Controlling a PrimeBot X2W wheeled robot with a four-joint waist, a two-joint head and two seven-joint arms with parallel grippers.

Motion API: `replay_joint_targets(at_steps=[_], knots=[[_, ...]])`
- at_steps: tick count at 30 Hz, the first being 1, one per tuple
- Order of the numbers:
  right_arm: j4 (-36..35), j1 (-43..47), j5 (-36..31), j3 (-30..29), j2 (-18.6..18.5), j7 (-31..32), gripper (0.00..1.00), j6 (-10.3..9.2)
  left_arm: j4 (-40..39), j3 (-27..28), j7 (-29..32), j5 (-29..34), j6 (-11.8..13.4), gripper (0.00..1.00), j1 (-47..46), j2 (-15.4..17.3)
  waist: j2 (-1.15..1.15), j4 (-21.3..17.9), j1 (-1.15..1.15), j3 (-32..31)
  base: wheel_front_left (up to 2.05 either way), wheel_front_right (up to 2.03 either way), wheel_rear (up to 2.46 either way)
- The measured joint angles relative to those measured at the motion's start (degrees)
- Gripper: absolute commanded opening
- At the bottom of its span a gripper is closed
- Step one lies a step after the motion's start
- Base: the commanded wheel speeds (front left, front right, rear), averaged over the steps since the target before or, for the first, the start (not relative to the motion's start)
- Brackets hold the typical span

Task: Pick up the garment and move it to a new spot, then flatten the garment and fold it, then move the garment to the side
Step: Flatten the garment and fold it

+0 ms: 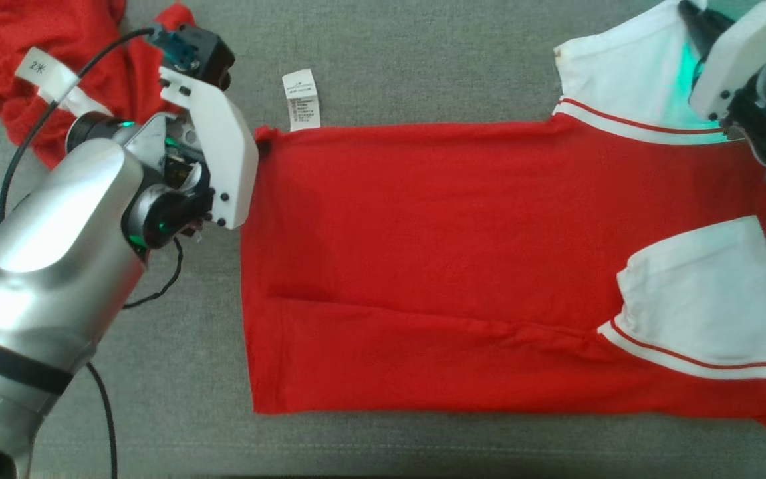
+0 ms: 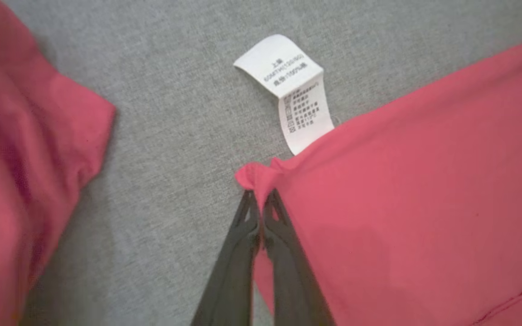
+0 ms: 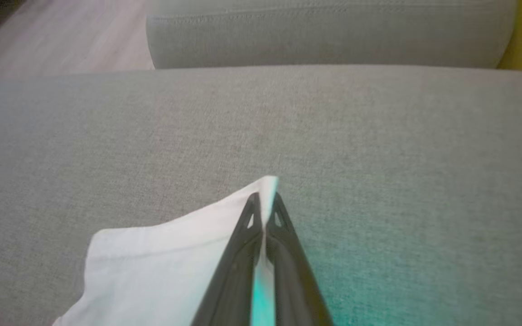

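The garment [image 1: 449,266] is a red T-shirt with white sleeves, lying flat across the grey cushion, hem to the left, sleeves to the right. A white care label [image 1: 301,100] sticks out at its far left corner. My left gripper [image 2: 260,199] is shut on that far hem corner [image 2: 254,176], right beside the label [image 2: 297,97]. My right gripper [image 3: 264,201] is shut on the tip of the far white sleeve [image 3: 170,258]. In the head view the left wrist [image 1: 203,146] sits at the shirt's left edge and the right wrist [image 1: 742,66] over the far sleeve [image 1: 622,80].
Another red garment [image 1: 37,60] with a white tag lies bunched at the far left, also seen as red cloth [image 2: 21,172] in the left wrist view. The grey cushion [image 1: 423,53] extends beyond the shirt. A second cushion [image 3: 329,31] and wooden floor [image 3: 57,40] lie past it.
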Motion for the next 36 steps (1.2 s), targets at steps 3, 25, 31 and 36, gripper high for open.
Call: replay_joint_targets(at_steps=[3, 25, 31, 36], knots=[[1.81, -0.01, 0.01, 0.3, -0.04, -3.66, 0.0, 0.0, 0.98, 0.0, -0.26, -0.01, -0.11, 0.0, 0.16, 0.12, 0.0, -0.16, 0.0, -0.98, 0.0, 0.0, 0.0], [-7.91, 9.69, 8.33, 11.33, -6.1, -8.61, 0.0, 0.0, 0.76, -0.01, -2.11, -2.76, -1.91, 0.0, 10.21, 5.75, 0.0, -4.07, 0.0, -14.04, 0.0, 0.0, 0.0], [-13.08, 13.71, 10.63, 13.9, -9.73, -5.87, 0.0, 0.0, -1.82, -0.19, -1.69, -3.81, -2.34, 0.0, 13.28, 7.81, 0.0, -5.36, 0.0, -17.33, 0.0, 0.0, 0.0], [-18.36, 17.46, 13.62, 15.22, -13.03, -2.08, 0.0, 0.0, -4.23, -0.62, 0.38, -5.22, -2.34, 0.0, 15.5, 9.18, 0.0, -6.63, 0.0, -18.94, 0.0, 0.0, 0.0]])
